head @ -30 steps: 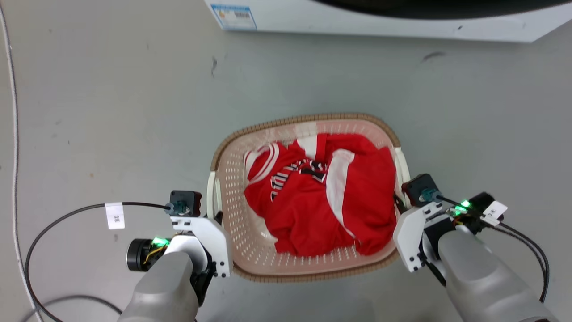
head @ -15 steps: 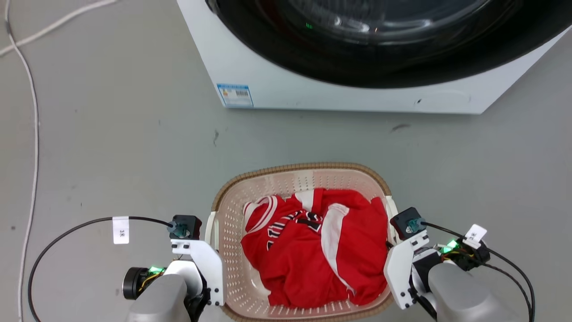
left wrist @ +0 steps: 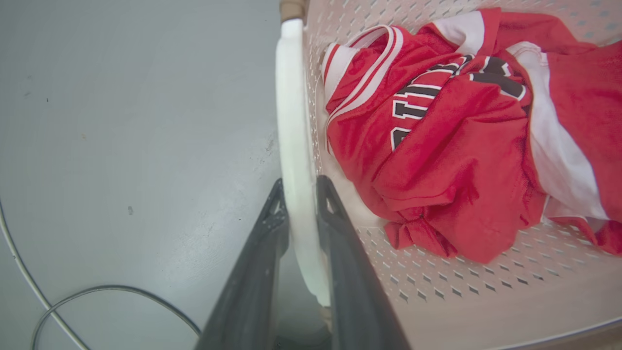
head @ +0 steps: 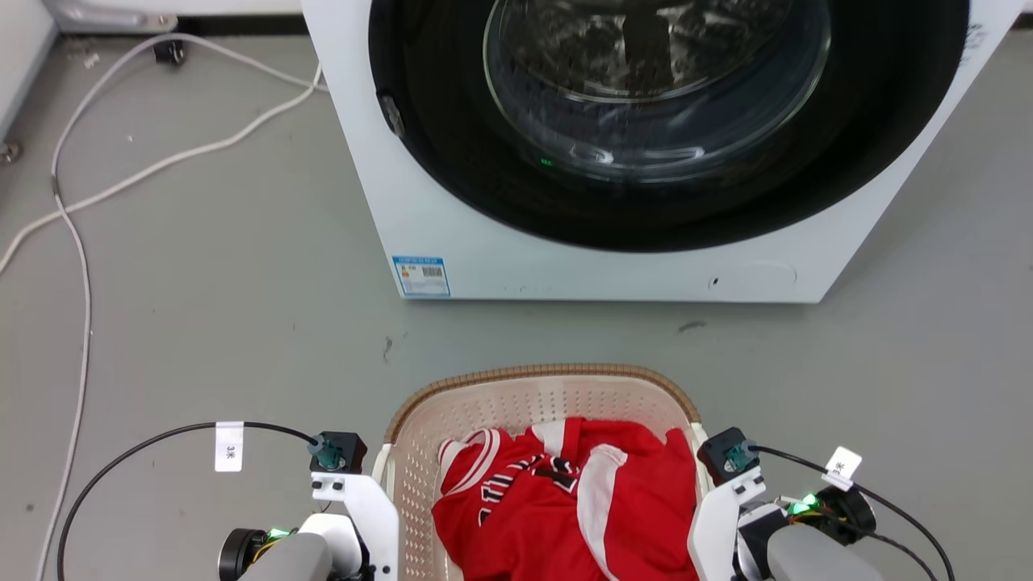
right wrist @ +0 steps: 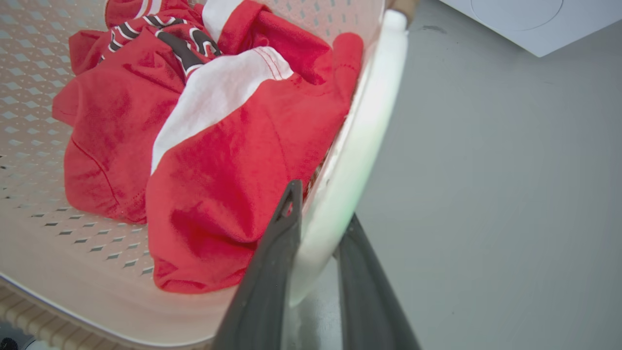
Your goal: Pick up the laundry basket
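While both arms reach down at the flanks of the laundry basket (head: 533, 373), each has a side handle pinched between its dark fingers. Looking along the left gripper (left wrist: 300, 187), its two fingers are nearly closed, with just the thickness of the white left handle (left wrist: 291, 97) between them. One finger lies on the outer side of the bar, and the other is on the inner side, against the perforated wall. The right gripper (right wrist: 320, 206) does the same on the opposite side. Its fingers are narrowed onto the white right handle (right wrist: 376, 87), one inside next to the cloth and one outside over the grey floor (right wrist: 510, 194).

So the basket sits between the two grippers. Its brown woven rim curves away ahead of them toward the washing machine (head: 565, 270), which stands beyond it with a stretch of floor between. A crumpled red jersey (head: 565, 516) with white panels and black lettering lies in the basket, just inward of both grippers and bunched up against the wall nearest the right one.

A black cable (head: 145, 440) loops out from the left wrist, on the outer side of the left gripper. White cables (head: 81, 242) trail farther out on that side. Whether the basket's underside touches the floor I cannot tell.
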